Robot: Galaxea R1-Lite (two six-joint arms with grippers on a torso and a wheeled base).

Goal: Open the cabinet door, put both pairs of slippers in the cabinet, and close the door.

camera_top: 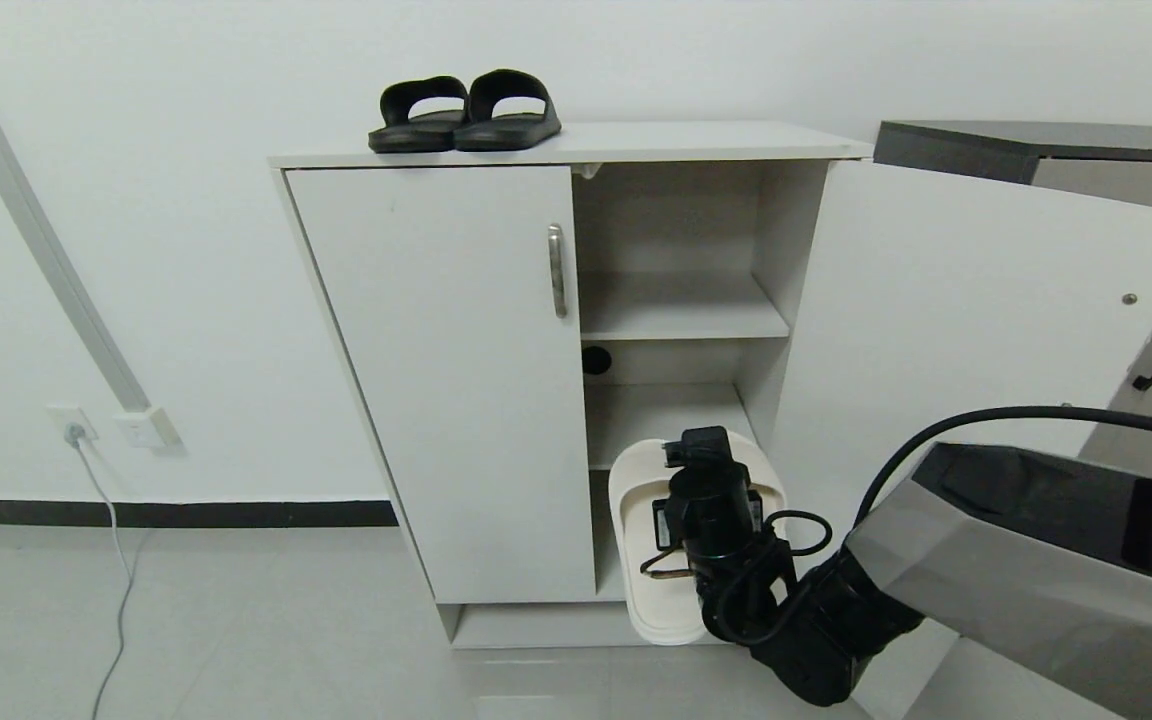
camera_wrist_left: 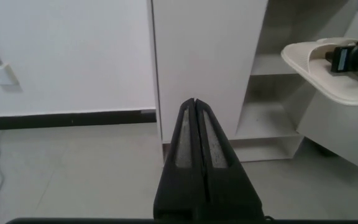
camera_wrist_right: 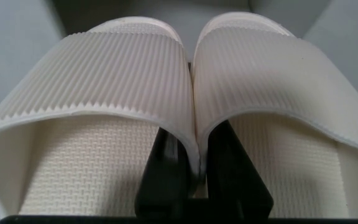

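White wall and grey tile floor (camera_top: 236,620) for a backdrop, with a white two-door cabinet (camera_top: 576,142) in the middle. Its right door (camera_top: 966,330) is swung wide open and its left door (camera_top: 446,400) is closed.

The bit that matters: the right gripper (camera_wrist_right: 194,168) is clamped on a pair of cream ribbed rubber slippers (camera_top: 636,540), pinching the two inner strap edges together so both hang as one bundle. Their long axis runs straight out ahead of the fingers, toes pointing into the open half of the cabinet. The toes are right around the front edge of the lower shelf (camera_top: 656,415). I can't tell for sure which level they're lined up with. The open door sits just off the gripper's right side, so I'd say the push needs to go straight forward, no drifting.

Up and well off to the gripper's left, a pair of black slide slippers (camera_top: 466,112) sits on the cabinet top. The left gripper (camera_wrist_left: 194,124) is pressed closed on nothing, hanging back from the cabinet, and is probably the nearer one for that pair.
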